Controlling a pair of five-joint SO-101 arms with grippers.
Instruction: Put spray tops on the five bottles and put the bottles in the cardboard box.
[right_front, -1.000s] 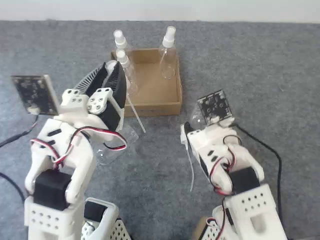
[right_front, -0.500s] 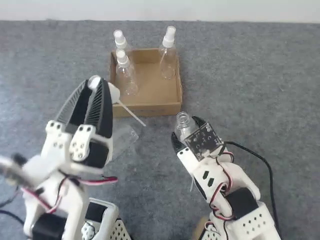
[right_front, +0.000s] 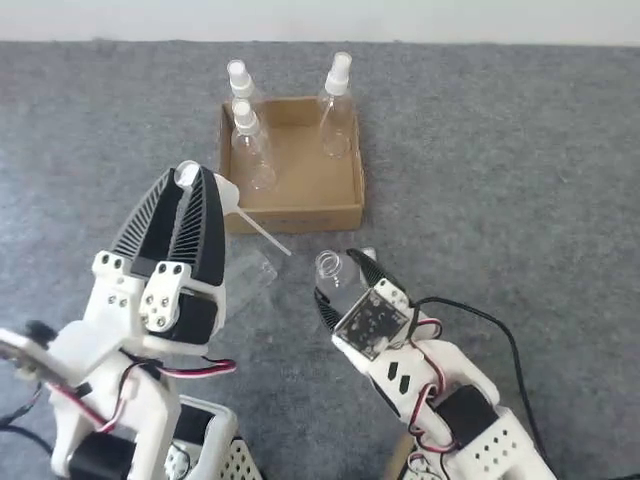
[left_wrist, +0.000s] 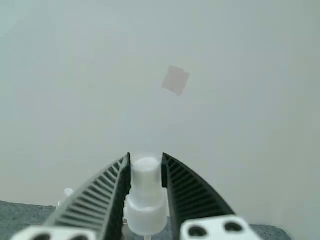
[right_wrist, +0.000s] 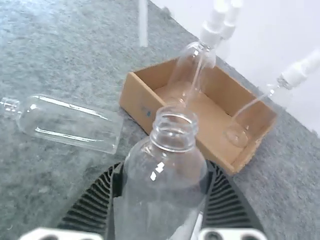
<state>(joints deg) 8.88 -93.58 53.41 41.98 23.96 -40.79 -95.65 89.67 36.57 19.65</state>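
Observation:
My left gripper (right_front: 190, 178) is raised over the table's left and shut on a white spray top (right_front: 224, 196), whose thin tube (right_front: 266, 233) slants down toward the cardboard box (right_front: 295, 216). In the left wrist view the spray top (left_wrist: 146, 196) sits between the shut fingers of the left gripper (left_wrist: 146, 162). My right gripper (right_front: 340, 282) is shut on an open-necked clear bottle (right_front: 333, 272), upright in front of the box. The right wrist view shows this bottle (right_wrist: 165, 175) in the gripper (right_wrist: 164, 172).
Two capped bottles (right_front: 252, 150) (right_front: 337, 108) stand in the box, and a third (right_front: 238, 80) stands at its far left corner. An uncapped bottle (right_front: 247, 277) lies on the grey mat between the arms, also visible as the lying bottle (right_wrist: 65, 122).
My left arm drew back from the box and lifted the spray top. My right gripper carried the open bottle leftward and closer to the table's front.

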